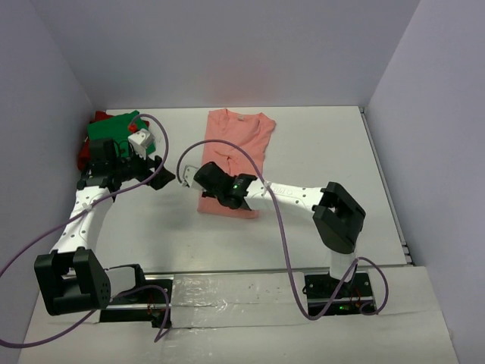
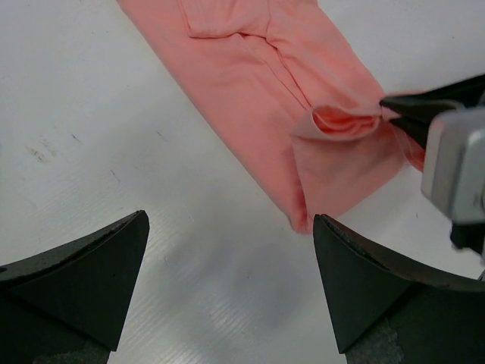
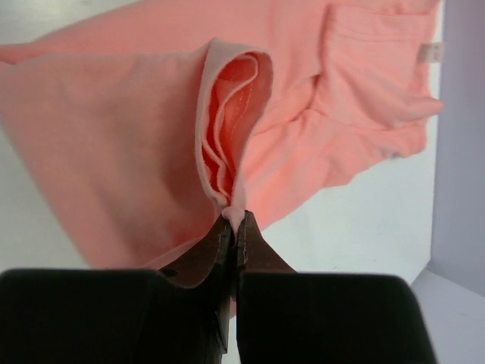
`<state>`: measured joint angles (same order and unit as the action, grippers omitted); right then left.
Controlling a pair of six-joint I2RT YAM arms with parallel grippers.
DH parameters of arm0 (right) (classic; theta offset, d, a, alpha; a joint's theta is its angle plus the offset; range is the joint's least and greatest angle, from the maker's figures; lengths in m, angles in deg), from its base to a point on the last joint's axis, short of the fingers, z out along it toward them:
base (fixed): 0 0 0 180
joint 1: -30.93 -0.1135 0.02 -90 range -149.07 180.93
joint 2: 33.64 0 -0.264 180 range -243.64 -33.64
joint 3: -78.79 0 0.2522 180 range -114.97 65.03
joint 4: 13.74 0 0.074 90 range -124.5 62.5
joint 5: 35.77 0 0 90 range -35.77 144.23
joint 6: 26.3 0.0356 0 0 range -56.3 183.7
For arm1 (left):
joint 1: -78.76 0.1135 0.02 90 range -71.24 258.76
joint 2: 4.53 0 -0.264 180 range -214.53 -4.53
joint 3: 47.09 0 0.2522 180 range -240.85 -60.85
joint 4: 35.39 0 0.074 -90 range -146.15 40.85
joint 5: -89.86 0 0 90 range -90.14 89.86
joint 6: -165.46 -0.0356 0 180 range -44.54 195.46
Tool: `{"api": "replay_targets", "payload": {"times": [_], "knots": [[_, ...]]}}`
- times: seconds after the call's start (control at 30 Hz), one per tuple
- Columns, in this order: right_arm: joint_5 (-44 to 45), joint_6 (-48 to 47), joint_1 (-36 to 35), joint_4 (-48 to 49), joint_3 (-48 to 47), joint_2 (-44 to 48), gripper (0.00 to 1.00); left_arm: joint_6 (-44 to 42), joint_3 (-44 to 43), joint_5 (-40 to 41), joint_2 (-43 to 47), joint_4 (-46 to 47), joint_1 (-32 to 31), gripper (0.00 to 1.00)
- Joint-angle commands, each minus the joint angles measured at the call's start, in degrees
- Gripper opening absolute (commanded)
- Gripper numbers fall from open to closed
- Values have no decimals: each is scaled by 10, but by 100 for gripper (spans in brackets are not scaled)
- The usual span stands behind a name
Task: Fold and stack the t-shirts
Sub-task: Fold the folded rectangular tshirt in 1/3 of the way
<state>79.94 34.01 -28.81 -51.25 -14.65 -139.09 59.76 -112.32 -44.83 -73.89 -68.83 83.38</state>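
The pink shirt, narrowed lengthwise on the counter, is pinched at a fold near its near end by the closed right hand, the left hand is held wide open and empty beside it, and the green shirt and red shirt are seen heaped unfolded at the far left.

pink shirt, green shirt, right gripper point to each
salmon-pink shirt (image 1: 241, 140), top external view, chest below the collar
green shirt (image 1: 110, 126), top external view, middle of the green cloth
right gripper (image 3: 236, 221), right wrist view, fingertips pinching the shirt fold

pink tee x1 | grn tee x1 | red tee x1 | arms x2
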Motion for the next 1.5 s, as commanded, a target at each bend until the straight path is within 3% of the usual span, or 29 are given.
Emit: {"api": "replay_targets", "payload": {"times": [0.0, 0.47, 0.53, 0.57, 0.6, 0.63, 0.7, 0.87, 1.0, 1.1, 1.13, 1.23, 1.33, 1.47], "knots": [[23, -41, 30, 77, -18, 2, 0, -11, -22, -22, -3, -2, 3, 99], [-9, -103, 92, 200, -71, -119, 0, -9, -22, -29, -19, 2, 3, 99], [5, -113, 96, 223, -74, -134, 19, -12, -22, -30, -21, 1, 3, 99], [15, -118, 97, 262, -72, -149, 44, -11, -20, -30, -22, 3, 3, 99], [29, -123, 100, 291, -68, -157, 58, -12, -18, -30, -23, 3, 3, 99], [60, -141, 103, 351, -58, -163, 64, -12, -17, -30, -24, 5, 3, 99], [99, -160, 108, 427, -46, -180, 71, -11, -13, -32, -24, 8, 3, 99], [230, -199, 130, 597, -58, -201, 72, -11, -7, -34, -24, 10, 3, 99], [186, -157, 121, 523, -19, -122, 66, -11, -2, -31, -13, 10, 3, 99], [117, -62, 108, 358, -11, -75, 63, -10, -1, -31, -9, 11, 3, 99], [83, -13, 104, 259, -14, -42, 63, -9, -1, -31, -9, 11, 3, 99], [15, 30, 68, 164, 15, 29, 61, -9, 0, -32, -12, 13, 3, 99], [9, 13, 7, 154, 78, 87, 61, -8, -3, -32, -17, 16, 3, 99], [-8, 38, -48, 96, 102, 87, 62, -7, -7, -35, -23, 12, 3, 99]]}}
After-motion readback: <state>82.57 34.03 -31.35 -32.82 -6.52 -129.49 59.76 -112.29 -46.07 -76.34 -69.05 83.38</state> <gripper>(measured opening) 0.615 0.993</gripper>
